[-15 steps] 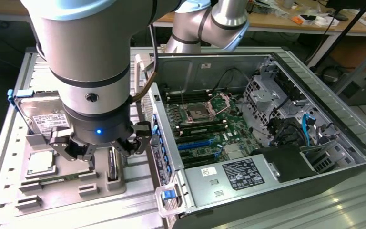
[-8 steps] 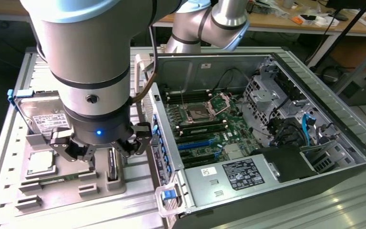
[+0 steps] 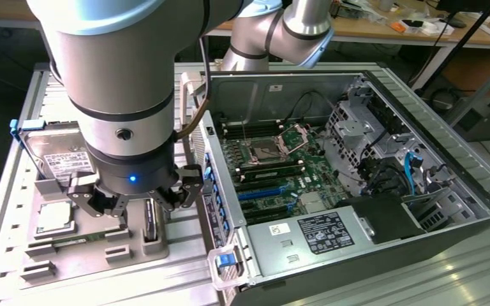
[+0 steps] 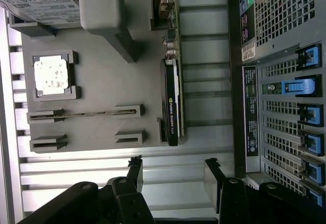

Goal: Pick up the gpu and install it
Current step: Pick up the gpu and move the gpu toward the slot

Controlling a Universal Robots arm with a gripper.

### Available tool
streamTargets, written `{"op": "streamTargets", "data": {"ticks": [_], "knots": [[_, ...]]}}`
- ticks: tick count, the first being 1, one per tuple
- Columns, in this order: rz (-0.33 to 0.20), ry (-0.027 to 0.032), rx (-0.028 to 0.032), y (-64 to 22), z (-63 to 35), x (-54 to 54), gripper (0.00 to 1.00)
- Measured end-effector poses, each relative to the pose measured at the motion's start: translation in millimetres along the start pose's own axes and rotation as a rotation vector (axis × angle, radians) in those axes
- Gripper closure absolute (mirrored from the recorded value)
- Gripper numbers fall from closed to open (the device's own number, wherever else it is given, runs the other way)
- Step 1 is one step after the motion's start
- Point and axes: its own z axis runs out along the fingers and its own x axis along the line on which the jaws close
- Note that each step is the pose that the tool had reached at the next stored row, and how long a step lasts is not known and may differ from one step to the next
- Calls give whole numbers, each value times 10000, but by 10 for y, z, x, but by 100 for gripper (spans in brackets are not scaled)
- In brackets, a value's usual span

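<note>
Black-faced and slim, the gpu stands on its edge in a slot of the grey holder tray, its silvery bracket at one end, just beside the open computer case. Your gripper hangs above it, fingers spread wide, holding nothing.

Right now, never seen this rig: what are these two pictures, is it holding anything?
It is one silver robot arm with a black gripper. One picture comes from a camera off the arm, the other from its wrist. A grey tray carries a silver hard drive, a square processor chip, a thin green memory stick and the gpu, a slim black card standing on edge. An open computer case stands beside it. The gripper is open, holds nothing, hovering over the gpu.
</note>
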Motion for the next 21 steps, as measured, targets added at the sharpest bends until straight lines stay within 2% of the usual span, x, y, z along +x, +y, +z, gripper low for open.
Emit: {"op": "streamTargets", "data": {"ticks": [21], "knots": [[0, 0, 0, -1, 42, 0, 40]]}}
